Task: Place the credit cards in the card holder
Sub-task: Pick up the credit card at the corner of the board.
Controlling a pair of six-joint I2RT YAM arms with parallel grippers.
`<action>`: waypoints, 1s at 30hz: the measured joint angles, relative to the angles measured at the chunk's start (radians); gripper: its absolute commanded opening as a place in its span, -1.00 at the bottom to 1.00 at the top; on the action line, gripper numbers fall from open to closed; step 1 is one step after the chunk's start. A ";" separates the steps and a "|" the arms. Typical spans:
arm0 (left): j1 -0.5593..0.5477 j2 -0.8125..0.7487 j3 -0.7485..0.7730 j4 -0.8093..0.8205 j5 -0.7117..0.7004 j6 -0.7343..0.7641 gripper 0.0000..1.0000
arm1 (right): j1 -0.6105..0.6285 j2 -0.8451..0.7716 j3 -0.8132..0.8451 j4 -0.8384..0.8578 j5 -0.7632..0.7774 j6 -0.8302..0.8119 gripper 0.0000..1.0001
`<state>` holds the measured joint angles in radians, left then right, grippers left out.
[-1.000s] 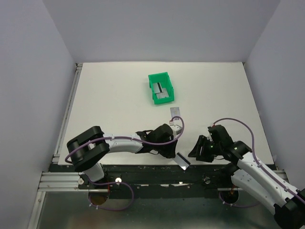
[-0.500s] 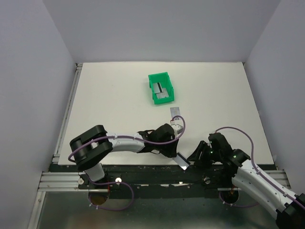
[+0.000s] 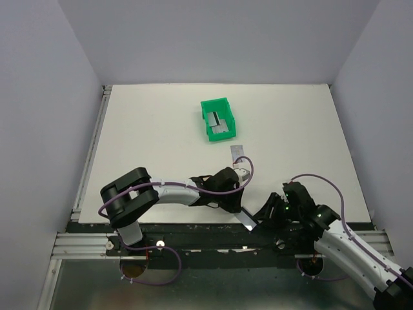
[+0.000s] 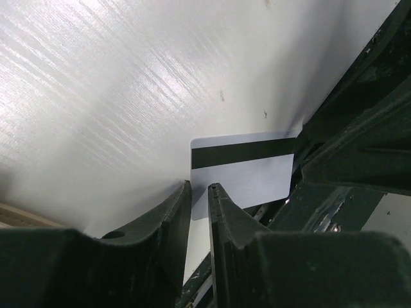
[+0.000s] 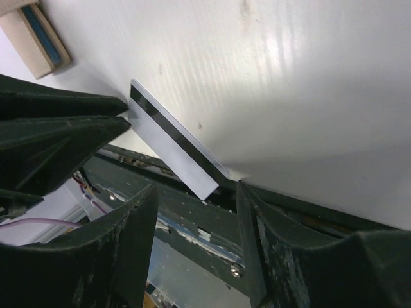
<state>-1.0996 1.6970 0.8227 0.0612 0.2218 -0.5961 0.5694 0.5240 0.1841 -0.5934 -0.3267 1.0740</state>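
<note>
A silver-grey credit card with a dark stripe (image 3: 247, 220) lies at the table's front edge, one end hanging over it; it also shows in the left wrist view (image 4: 247, 173) and the right wrist view (image 5: 173, 151). My left gripper (image 3: 237, 205) (image 4: 200, 187) is nearly shut, only a thin slit between the fingers, its tips at the card's inner end. My right gripper (image 3: 261, 213) (image 5: 196, 189) is open, its jaws on either side of the overhanging end. The tan card holder (image 5: 35, 38), blue inside, lies beyond the left gripper; the left arm hides it from above.
A second grey card (image 3: 238, 152) lies flat mid-table. A green plastic bin (image 3: 205, 119) farther back holds more cards (image 3: 221, 124). A dark metal frame (image 5: 212, 224) runs just below the table's front edge under the card.
My right gripper has moved down and a little toward the front edge, up to the overhanging card. The left gripper has shifted slightly right; the card has barely moved.
</note>
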 measured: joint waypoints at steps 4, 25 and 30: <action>0.000 0.005 0.000 0.012 0.001 -0.008 -0.34 | 0.001 -0.064 -0.001 -0.084 -0.005 -0.003 0.21; 0.000 0.022 0.003 0.035 0.022 -0.023 -0.35 | 0.003 0.082 -0.038 0.061 -0.045 0.015 0.21; 0.000 0.024 0.006 0.035 0.026 -0.023 -0.35 | 0.009 0.138 -0.053 0.153 -0.082 0.032 0.14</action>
<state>-1.0996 1.7210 0.8284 0.0963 0.2478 -0.6189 0.5781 0.6624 0.1314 -0.4404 -0.4088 1.1057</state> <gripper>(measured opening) 0.327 0.602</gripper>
